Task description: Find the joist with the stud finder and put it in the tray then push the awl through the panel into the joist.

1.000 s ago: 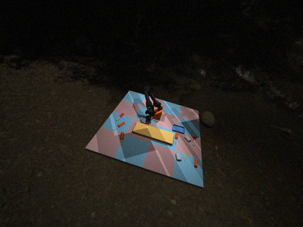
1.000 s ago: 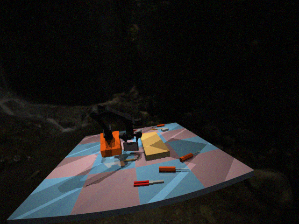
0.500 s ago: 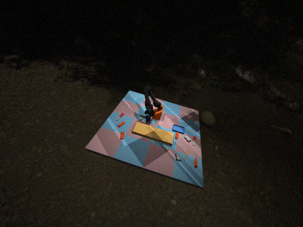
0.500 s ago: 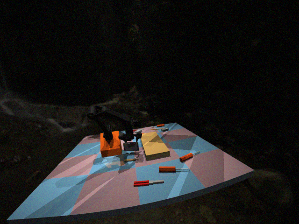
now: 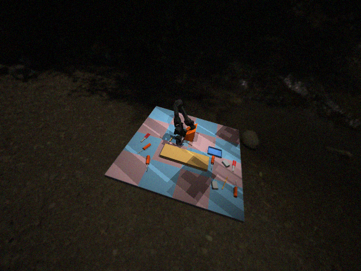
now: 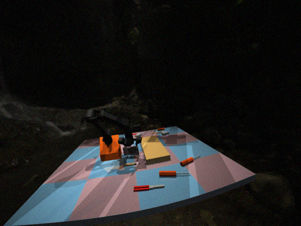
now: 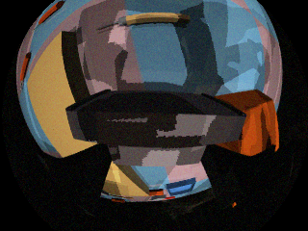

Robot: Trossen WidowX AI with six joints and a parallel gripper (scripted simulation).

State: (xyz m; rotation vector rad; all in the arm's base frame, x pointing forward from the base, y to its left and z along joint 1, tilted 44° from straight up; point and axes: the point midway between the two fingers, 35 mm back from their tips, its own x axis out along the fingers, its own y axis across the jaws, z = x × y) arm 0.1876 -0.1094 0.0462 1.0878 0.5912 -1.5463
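Note:
My gripper [image 5: 178, 141] [image 6: 130, 149] [image 7: 157, 144] is shut on the stud finder, a dark grey block [image 6: 131, 151] [image 7: 144, 126], which hides most of the fingertips. It is beside the yellow floor panel [image 5: 175, 151] [image 6: 155, 149] [image 7: 48, 96], between the panel and the arm's base. The awl [image 5: 170, 139] [image 6: 130, 164] [image 7: 156, 18] has a yellow-tan handle and a thin tip and lies on the table near the gripper, off the panel. The blue tray [image 5: 215, 152] [image 7: 181, 187] stands past the panel's far end with nothing visible in it. No hole shows in the panel.
An orange box [image 5: 190, 135] [image 6: 110, 155] [image 7: 262, 125] stands at the arm's base. Orange-handled screwdrivers [image 5: 148, 160] [image 6: 167, 173] and red-handled tools [image 5: 147, 135] [image 6: 141, 188] lie around the panel. Grey blocks [image 5: 215, 184] and a thin yellow stick [image 5: 224, 183] lie beyond its tray end.

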